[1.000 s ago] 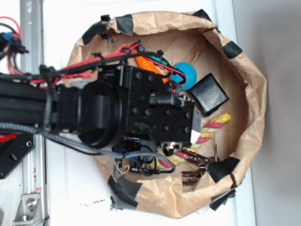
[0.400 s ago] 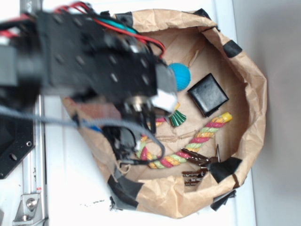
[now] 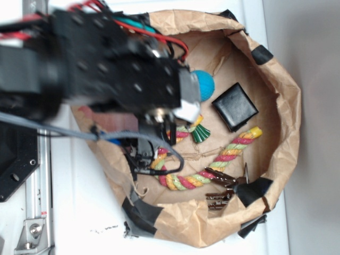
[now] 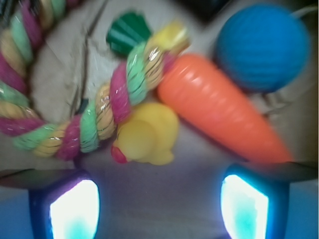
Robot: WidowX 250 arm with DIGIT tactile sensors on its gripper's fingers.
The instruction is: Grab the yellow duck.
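In the wrist view the yellow duck [image 4: 147, 134], small and glossy with a red beak pointing lower left, lies on the brown paper floor between the twisted rope [image 4: 99, 112] and an orange carrot toy [image 4: 214, 109]. My gripper [image 4: 158, 209] is open, its two glowing fingertips [image 4: 75, 209] spread wide at the bottom edge, nearer the camera than the duck and holding nothing. In the exterior view the arm and gripper [image 3: 164, 119] hang over the left part of the paper bag and hide the duck.
A blue ball [image 4: 261, 47] [image 3: 204, 85] lies beyond the carrot. A black square box [image 3: 235, 106], a green tassel [image 3: 201, 133], the multicoloured rope [image 3: 234, 149] and dark metal clips [image 3: 220, 188] lie inside the brown paper bag [image 3: 287, 101] with its black-taped rim.
The arm has swung from the bag's middle up and to the left, uncovering the rope and green tassel. Since 0.4 s ago it has shifted slightly to the right.
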